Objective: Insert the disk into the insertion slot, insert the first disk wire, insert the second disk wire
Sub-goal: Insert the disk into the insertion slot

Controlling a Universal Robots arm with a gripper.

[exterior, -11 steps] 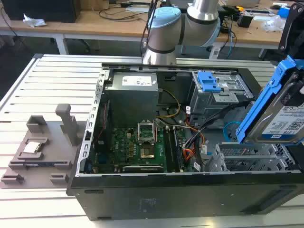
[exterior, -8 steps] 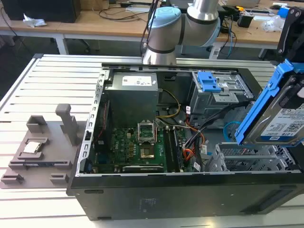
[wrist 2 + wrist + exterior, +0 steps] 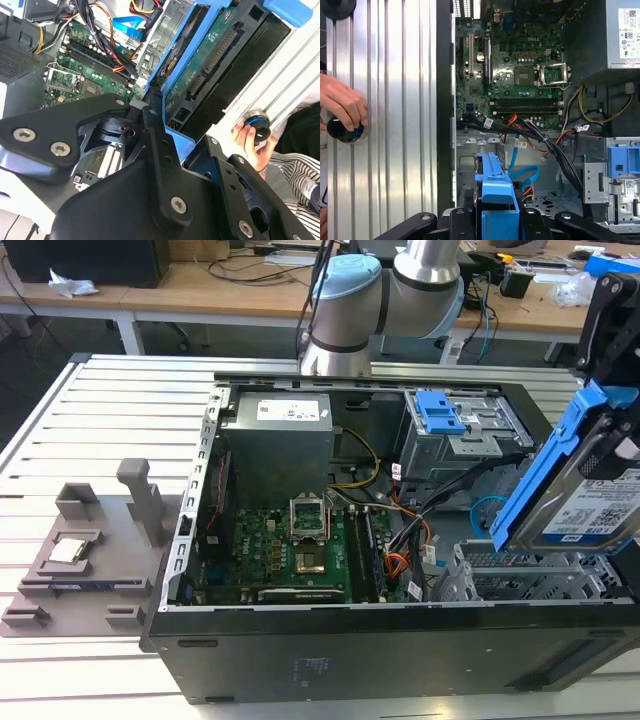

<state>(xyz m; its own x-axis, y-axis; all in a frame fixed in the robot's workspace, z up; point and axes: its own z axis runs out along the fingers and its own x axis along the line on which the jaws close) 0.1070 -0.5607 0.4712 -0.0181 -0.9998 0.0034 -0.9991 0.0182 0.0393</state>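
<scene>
**Disk held at a tilt above the drive bay**

The gripper is clamped on the disk, with its black fingers pressed against either side of the blue carrier. In the exterior view the disk hangs at a steep tilt with its label side toward the camera. One end is raised toward the gripper's body and the other dips low. In the second wrist view the disk's green circuit-board underside and its connector row lie exposed between the fingers.

Directly beneath the gripper sits the insertion slot, a low perforated silver cage in the corner of the open computer case. The disk's lower edge is just above the cage rim. The two seem apart, though the angle leaves some doubt.

Past the gripper, deeper in the case, stands the taller grey cage with its blue clip. On the gripper's side toward the exterior view's left lie the motherboard and the power supply. A blue cable and a black wire bundle run near the gripper, between the slot and the motherboard.

Outside the case, well apart from the gripper, a hand rests on a black knob on the slatted table.
</scene>
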